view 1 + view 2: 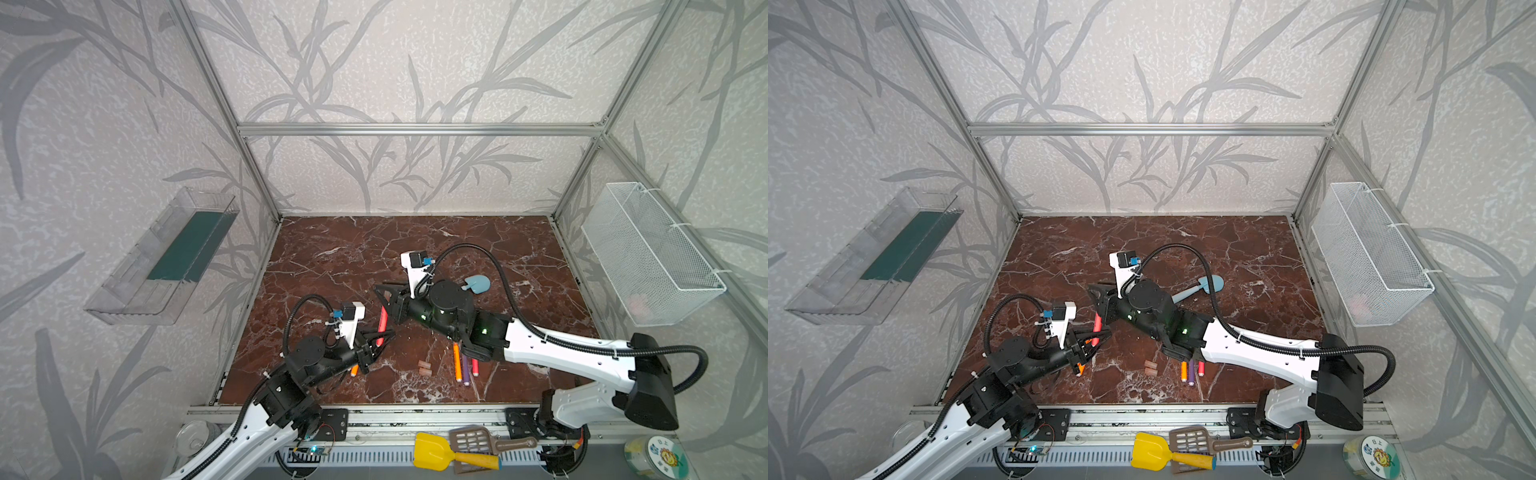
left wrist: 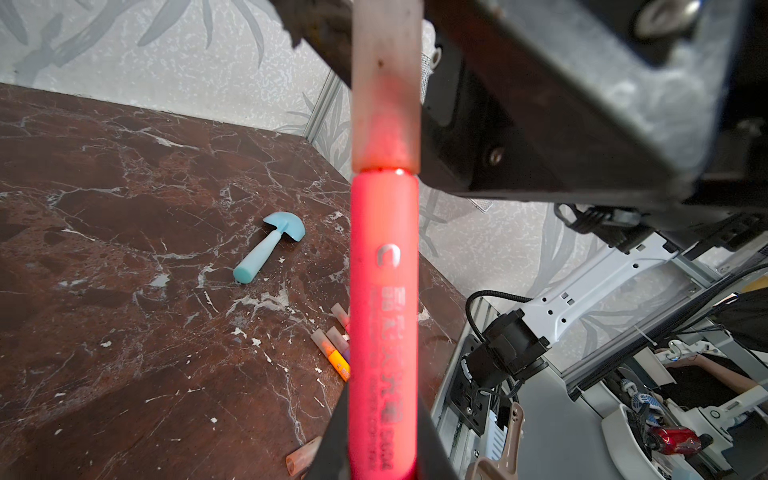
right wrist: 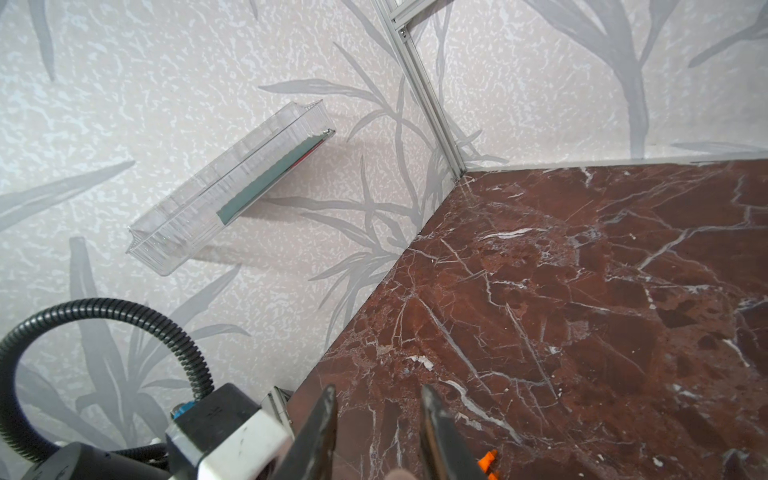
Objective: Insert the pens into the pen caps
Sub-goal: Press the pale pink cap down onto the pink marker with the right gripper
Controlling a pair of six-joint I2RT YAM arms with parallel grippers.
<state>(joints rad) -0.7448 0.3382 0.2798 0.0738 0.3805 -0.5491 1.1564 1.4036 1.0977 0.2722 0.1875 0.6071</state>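
The right claw [image 3: 377, 388] hung over the marble worktop [image 3: 582, 291], fingers apart. A pale cap [image 3: 395, 473] showed between them, an orange pen tip [image 3: 488, 459] just beside.

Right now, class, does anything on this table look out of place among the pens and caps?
Yes: a light-blue toy shovel lies on the marble table behind the right arm. It is neither pen nor cap, so it does not belong here.

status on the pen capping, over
Left hand shut on red-pink pen. Right hand around the pen cap, grip unclear. Cap looks seated on pen. Two loose caps on table, away from both hands.
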